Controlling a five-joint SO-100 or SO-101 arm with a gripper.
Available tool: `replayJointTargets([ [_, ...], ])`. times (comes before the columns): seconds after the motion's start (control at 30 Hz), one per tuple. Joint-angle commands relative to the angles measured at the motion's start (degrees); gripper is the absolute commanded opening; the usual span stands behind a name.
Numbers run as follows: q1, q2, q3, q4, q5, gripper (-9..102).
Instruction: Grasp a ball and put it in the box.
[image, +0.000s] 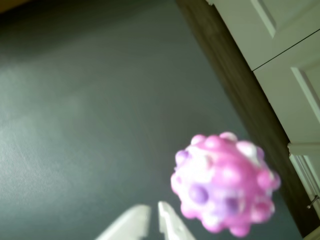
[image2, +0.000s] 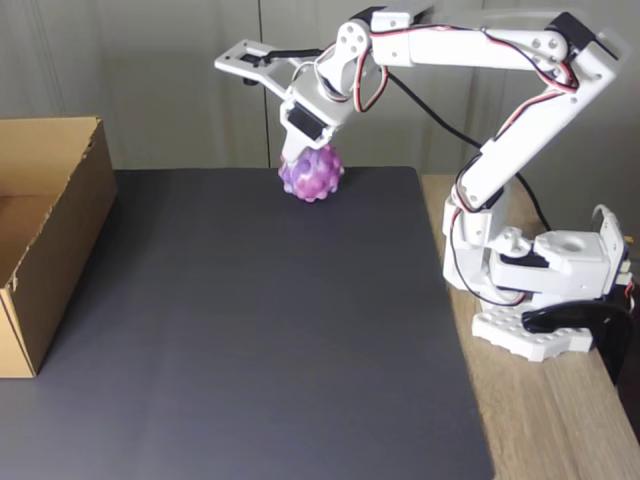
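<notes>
Fixed view, from the left: the box stands at the left edge of the dark mat, open at the top, its near wall slanting toward the camera. Well to its right, at the far edge of the mat, sits the ball, purple and pink and bumpy. My gripper hangs right over it, the white body of the claw coming down onto the ball's upper left side, while the wrist camera's mount sticks out to the left, high above the mat. From here I cannot tell whether the ball rests on the mat or hangs from me. Further right my arm folds back to its base, which stands on the wooden table just beside the mat.

Wrist view, left to right: grey mat fills most of the frame. At the bottom edge, left of centre, two pale fingertips nearly meet, with only a thin slit between them and nothing in it. The ball lies to their right, blurred and close to the lens, outside the slit. Whether any part of me has hold of it I cannot tell. Beyond it runs a brown strip, then white panelled doors.
</notes>
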Motion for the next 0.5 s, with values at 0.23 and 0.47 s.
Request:
replayJointTargets([
  [0.23, 5.01, 6.5, -0.7, 4.57, 0.53, 32],
  [0.47, 7.56, 4.31, 3.25, 0.53, -1.93, 36],
])
